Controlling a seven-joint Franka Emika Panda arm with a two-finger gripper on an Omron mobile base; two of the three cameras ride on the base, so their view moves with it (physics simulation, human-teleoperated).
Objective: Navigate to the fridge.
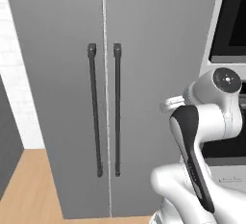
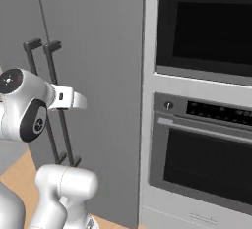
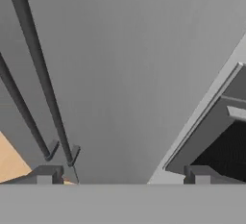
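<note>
Left base view: the fridge [image 1: 144,74] is standing right ahead of me, its top cut off, my arm hiding its lower right corner. In the hand view my pincer [image 3: 122,175] is spreading wide, empty, facing the fridge door; the wall oven [image 2: 202,164] is sitting just right.

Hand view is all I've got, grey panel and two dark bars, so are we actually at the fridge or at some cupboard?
Observer: At the fridge. The left base view shows both tall doors, with the handles flanking the centre seam.
Operator: What's that dark thing at my right edge?
Observer: The oven. In the right base view it stands right beside the fridge, with a second black glass unit above it.
Operator: Anything on the fridge's other side?
Observer: A white wall and wood floor.
</note>
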